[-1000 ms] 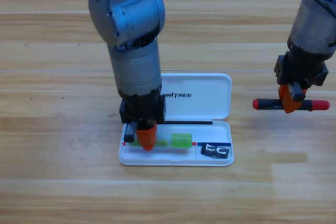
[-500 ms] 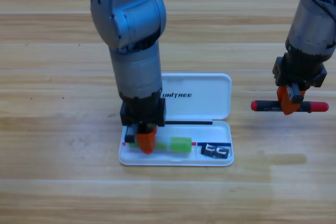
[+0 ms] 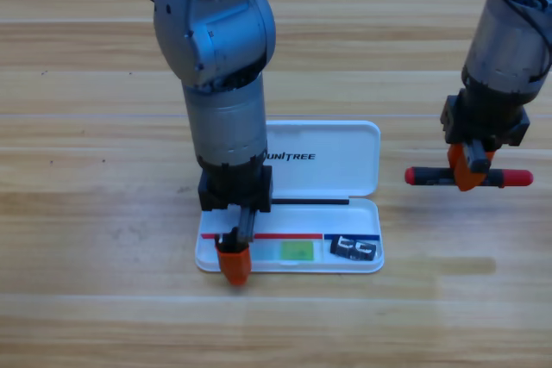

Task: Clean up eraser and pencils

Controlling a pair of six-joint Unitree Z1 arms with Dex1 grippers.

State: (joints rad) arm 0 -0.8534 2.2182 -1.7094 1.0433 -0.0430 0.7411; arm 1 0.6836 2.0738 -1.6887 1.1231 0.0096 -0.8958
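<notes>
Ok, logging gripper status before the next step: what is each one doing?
Left gripper: over the white case's front edge, jaws open.
Right gripper: closed on the red pencil.

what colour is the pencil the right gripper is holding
Red with a black middle section; the pencil sits crosswise in the right gripper, high view.

Left claw point(image 3: 233, 263) low, right claw point(image 3: 468, 166) aloft

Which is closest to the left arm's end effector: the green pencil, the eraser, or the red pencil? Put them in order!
From the left end effector:
1. Green pencil, in the case just to its right.
2. Eraser, at the case's right end.
3. Red pencil, far right, held by the right end effector.
</notes>
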